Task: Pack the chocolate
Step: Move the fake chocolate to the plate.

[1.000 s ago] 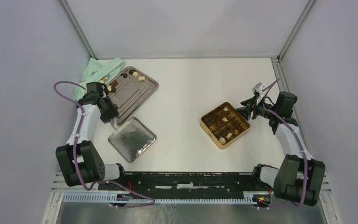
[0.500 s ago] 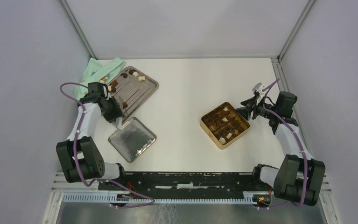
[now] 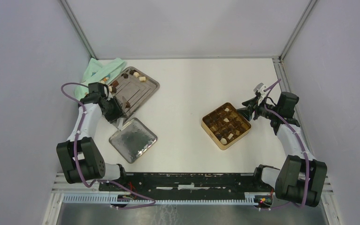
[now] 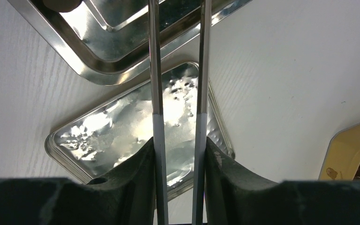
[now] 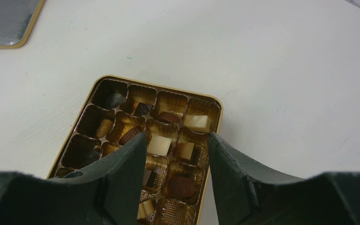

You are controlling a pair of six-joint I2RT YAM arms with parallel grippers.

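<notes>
White table (image 3: 187, 84), grey walls on three sides. My reference item is the tin (image 3: 225, 125): gold, square, lying flat on the table.

1. Chocolate (image 5: 196, 123): I see dark, light-brown and cream pieces seated in the tin's cells. Several cells are bare. More pieces lie loose on the big tray, at the end farthest from the tin.
2. Big tray (image 3: 140, 93): well left of the tin and farther back.
3. Small tray (image 3: 132, 139): well left of the tin, slightly nearer the arm bases, just beside the big tray.
4. Bag (image 3: 98, 72): mint green, past the big tray as seen from the tin, against that tray's far end.
5. Right gripper (image 5: 175, 140): poised over the tin's right-hand side. Its fingers stand apart. Through the gap I see only cells and pieces, with nothing held.
6. Left gripper (image 4: 178, 145): well left of the tin, where the two trays meet. Two thin metal blades (image 4: 153, 70) run forward from its fingers, with a clear gap between them. The blade tips leave the wrist view, so I cannot tell whether they clamp anything.
</notes>
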